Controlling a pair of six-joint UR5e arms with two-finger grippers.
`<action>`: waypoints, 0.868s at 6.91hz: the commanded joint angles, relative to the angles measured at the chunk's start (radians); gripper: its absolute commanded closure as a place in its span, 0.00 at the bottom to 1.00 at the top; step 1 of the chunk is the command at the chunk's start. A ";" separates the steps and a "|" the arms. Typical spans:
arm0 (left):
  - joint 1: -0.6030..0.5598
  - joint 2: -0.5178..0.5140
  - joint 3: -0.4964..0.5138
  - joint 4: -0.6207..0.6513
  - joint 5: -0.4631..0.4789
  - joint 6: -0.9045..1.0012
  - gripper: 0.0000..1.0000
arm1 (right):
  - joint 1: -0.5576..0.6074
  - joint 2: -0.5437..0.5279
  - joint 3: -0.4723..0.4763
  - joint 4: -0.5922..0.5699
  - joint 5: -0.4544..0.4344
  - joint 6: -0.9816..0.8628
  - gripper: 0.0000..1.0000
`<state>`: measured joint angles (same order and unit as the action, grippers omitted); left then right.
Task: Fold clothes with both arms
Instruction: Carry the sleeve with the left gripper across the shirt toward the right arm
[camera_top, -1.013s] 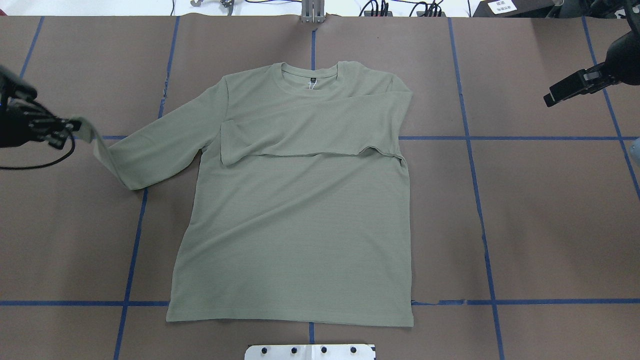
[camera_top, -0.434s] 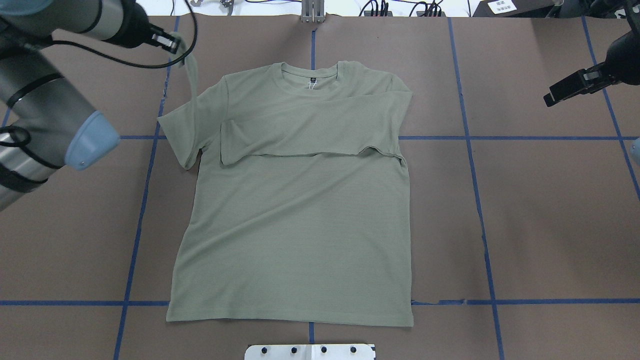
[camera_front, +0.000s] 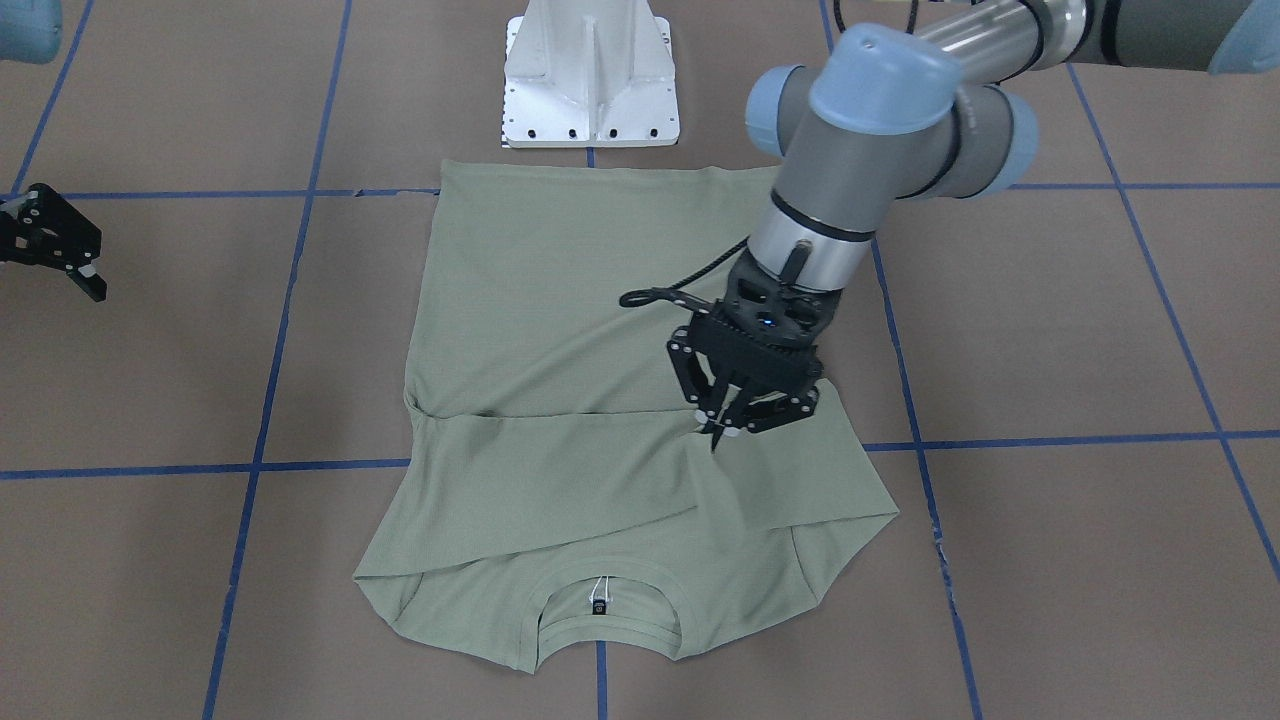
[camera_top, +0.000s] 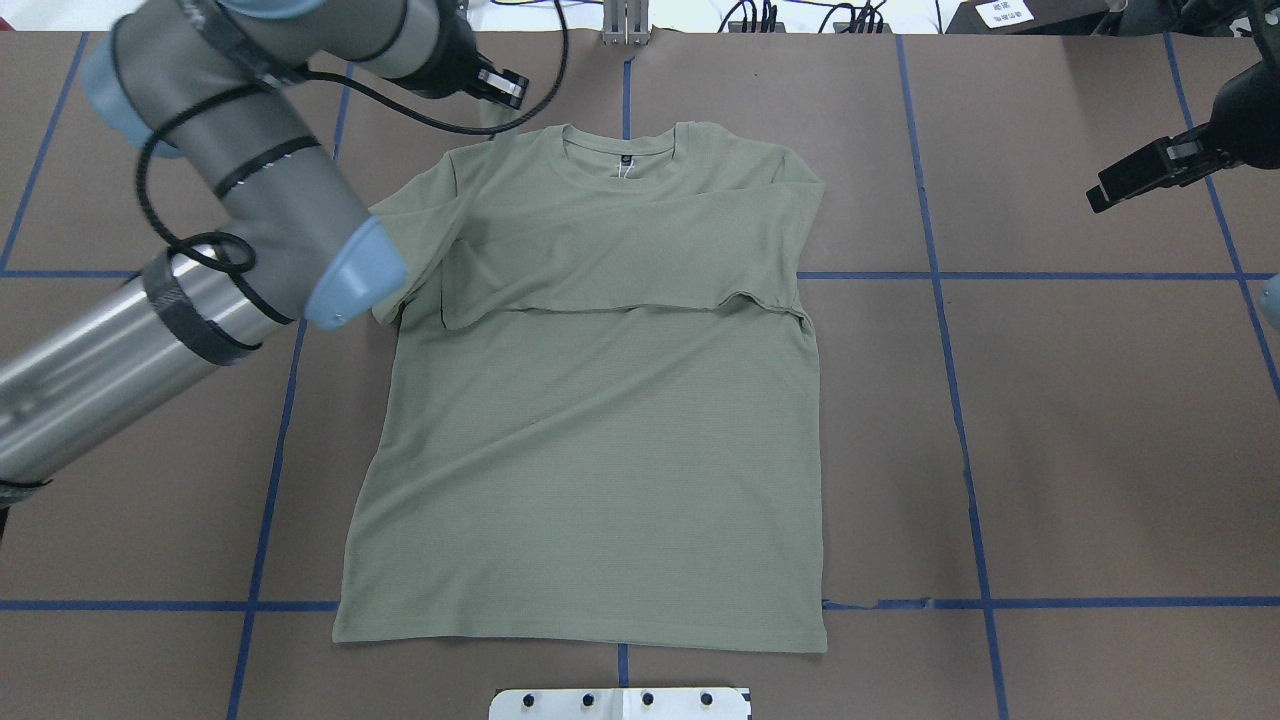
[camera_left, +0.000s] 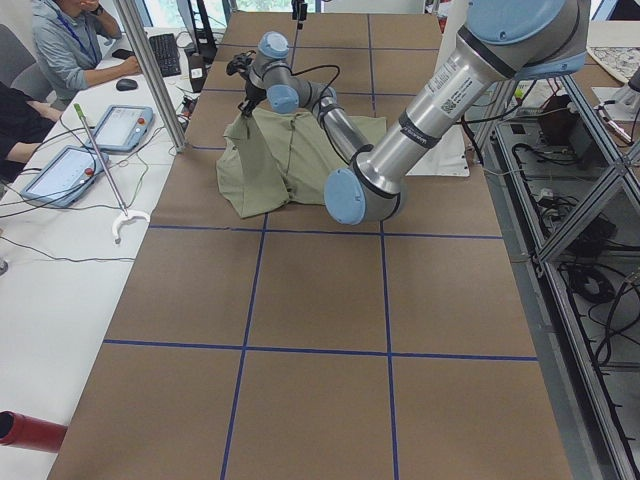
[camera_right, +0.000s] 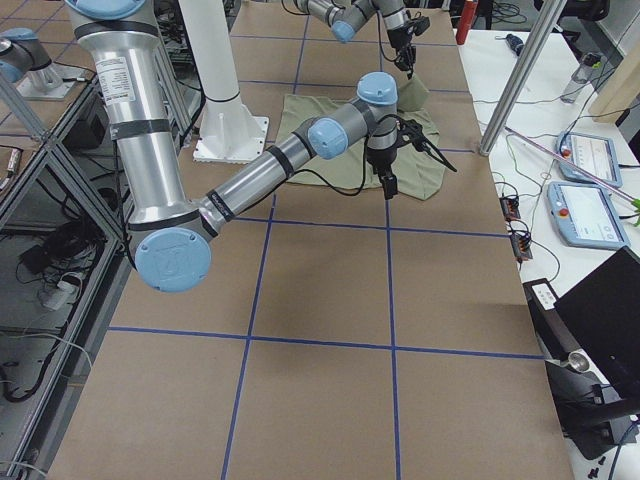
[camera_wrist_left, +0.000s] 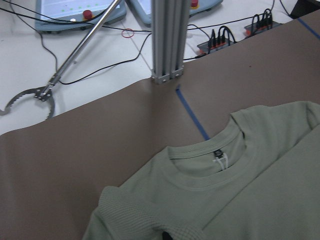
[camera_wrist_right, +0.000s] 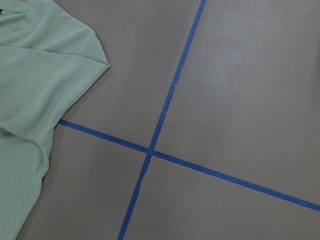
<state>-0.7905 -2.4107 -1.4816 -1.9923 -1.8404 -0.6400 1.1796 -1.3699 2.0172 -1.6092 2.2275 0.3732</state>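
My left end effector (camera_front: 733, 425) pinches the sleeve (camera_front: 800, 480) above the shirt (camera_front: 560, 300), which lies flat mid-worktop (camera_front: 1050, 330), neck at 12 o'clock from overhead. I judge it best to carry toward 3 o'clock, lay the sleeve smooth across the chest, then release.

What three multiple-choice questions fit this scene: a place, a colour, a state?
1. Where is the right gripper? A over bare table, apart from the shirt; B on the shirt; C out of view.
2. What colour are the tape lines? A red; B blue; C yellow.
3. The left gripper is: A open, empty; B out of sight; C shut on the sleeve.
Answers: A, it hangs clear of the shirt; B, blue lines cross the table; C, it pinches raised sleeve fabric.
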 joint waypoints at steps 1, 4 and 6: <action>0.143 -0.063 0.162 -0.236 0.145 -0.029 1.00 | 0.000 0.000 0.000 0.000 -0.002 0.001 0.00; 0.304 -0.102 0.250 -0.345 0.320 -0.030 1.00 | 0.003 0.000 -0.002 0.000 -0.002 0.003 0.00; 0.336 -0.151 0.289 -0.346 0.331 -0.035 0.05 | 0.003 0.000 -0.002 -0.002 -0.002 0.003 0.00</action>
<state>-0.4774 -2.5343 -1.2167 -2.3343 -1.5222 -0.6720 1.1830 -1.3698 2.0159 -1.6096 2.2258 0.3757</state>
